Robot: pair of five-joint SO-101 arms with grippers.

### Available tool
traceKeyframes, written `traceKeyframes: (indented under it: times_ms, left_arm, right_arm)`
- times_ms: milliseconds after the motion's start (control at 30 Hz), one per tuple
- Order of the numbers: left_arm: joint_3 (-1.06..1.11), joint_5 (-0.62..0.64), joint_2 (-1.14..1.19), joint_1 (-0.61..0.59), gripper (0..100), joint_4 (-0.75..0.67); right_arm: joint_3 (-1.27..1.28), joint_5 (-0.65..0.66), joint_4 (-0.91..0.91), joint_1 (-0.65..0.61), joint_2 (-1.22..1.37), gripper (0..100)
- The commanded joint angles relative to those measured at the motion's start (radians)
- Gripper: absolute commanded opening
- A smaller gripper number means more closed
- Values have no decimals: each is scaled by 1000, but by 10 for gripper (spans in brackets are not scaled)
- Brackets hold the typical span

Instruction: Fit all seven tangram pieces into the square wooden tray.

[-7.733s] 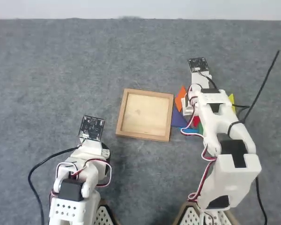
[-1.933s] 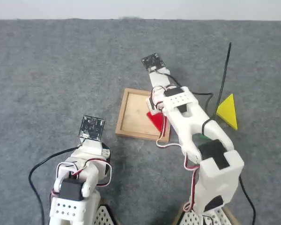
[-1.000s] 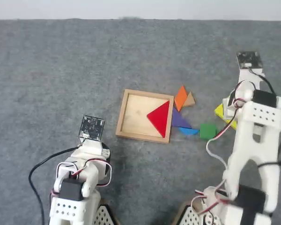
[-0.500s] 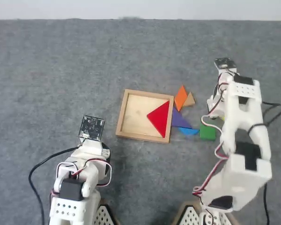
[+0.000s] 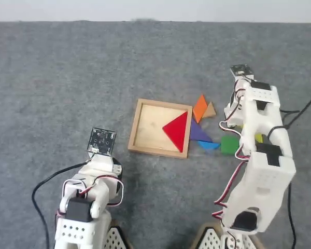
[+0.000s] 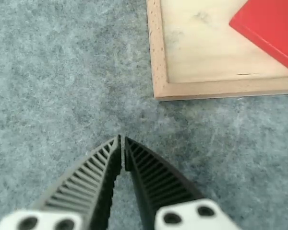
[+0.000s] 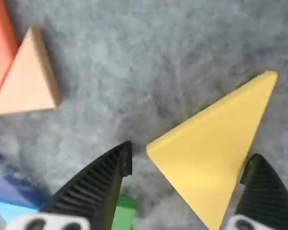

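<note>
The square wooden tray (image 5: 137, 124) lies mid-table with the red triangle (image 5: 178, 130) inside, against its right wall. To its right on the carpet lie the orange piece (image 5: 199, 108), tan triangle (image 5: 210, 110), purple triangle (image 5: 199, 133), blue piece (image 5: 208, 145) and green square (image 5: 229, 144). The right arm (image 5: 256, 114) stands over the yellow triangle (image 5: 258, 138). My right gripper (image 7: 189, 155) is open, its fingers on either side of the yellow triangle (image 7: 216, 139). My left gripper (image 6: 121, 140) is shut and empty, just off the tray's corner (image 6: 156, 72).
Grey carpet covers the whole table. The left arm (image 5: 90, 192) sits at the near left, short of the tray. The tan triangle (image 7: 26, 81) and orange piece (image 7: 0, 43) lie close beside the right gripper. Open carpet extends left of and behind the tray.
The right arm left the red triangle in the tray, swung out to the far right, then came back left over the yellow triangle. The left arm has not moved.
</note>
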Motion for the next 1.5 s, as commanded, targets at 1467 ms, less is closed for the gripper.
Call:
traceKeyframes:
  times_ms: [1467]
  left_arm:
    - [-13,12,-12,2,12,6]
  right_arm:
    - [-91,-69,140,-191,-251,246]
